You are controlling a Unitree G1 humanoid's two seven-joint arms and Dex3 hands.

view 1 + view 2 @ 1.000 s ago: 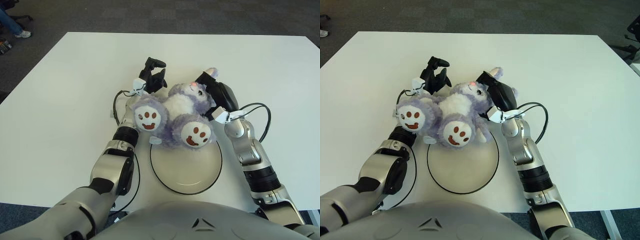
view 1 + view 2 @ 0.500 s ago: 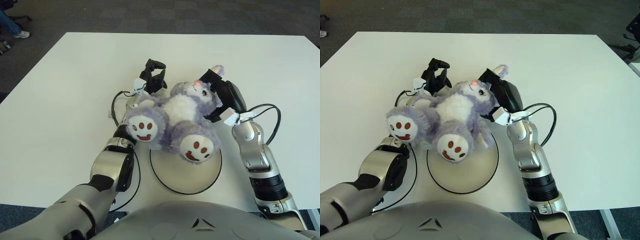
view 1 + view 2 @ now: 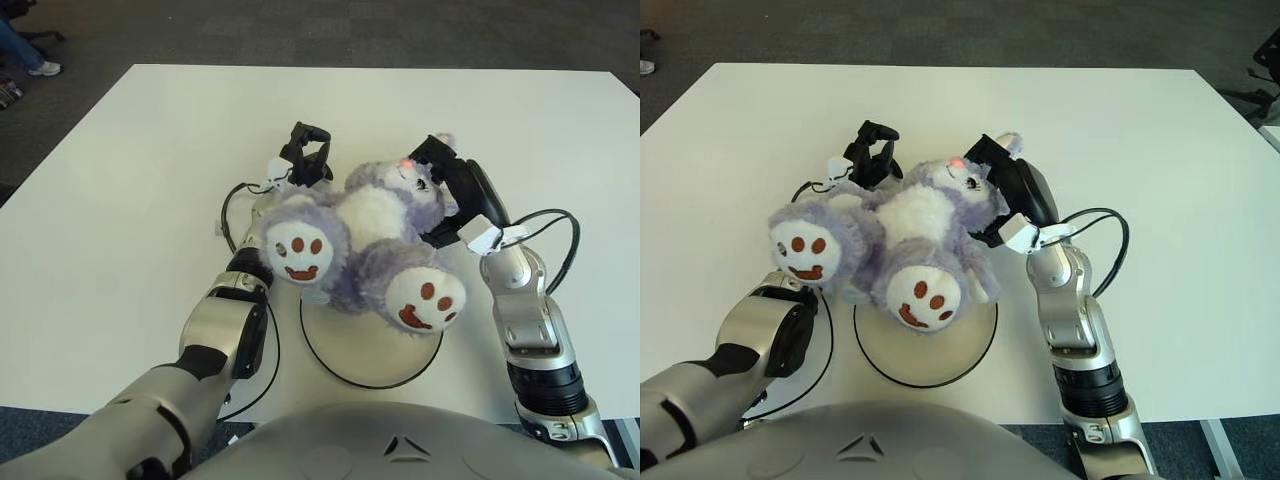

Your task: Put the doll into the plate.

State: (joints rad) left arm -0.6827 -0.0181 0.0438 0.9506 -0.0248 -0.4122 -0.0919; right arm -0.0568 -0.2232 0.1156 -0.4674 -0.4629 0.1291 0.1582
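Observation:
A purple and white plush doll [image 3: 365,235] with smiling brown faces on its foot soles lies on its back, held by the head in my right hand. Its feet point toward me and hang over the far part of the plate [image 3: 365,352], a white dish with a black rim just in front of my torso. My left hand [image 3: 305,158] shows at the doll's far left side, with black fingers curled above the doll's shoulder. My right hand [image 3: 455,190] is cupped against the right side of the doll's head. The doll hides the plate's far rim.
The white table [image 3: 120,180] stretches wide on both sides and beyond the hands. Black cables loop beside each wrist, one [image 3: 232,215] on the left and one [image 3: 555,250] on the right. Dark carpet lies past the table, with a person's shoe [image 3: 42,67] at the far left.
The doll has shifted to the right and a little toward me, its feet swinging over the plate. My right hand moved right with the head. My left hand has hardly moved.

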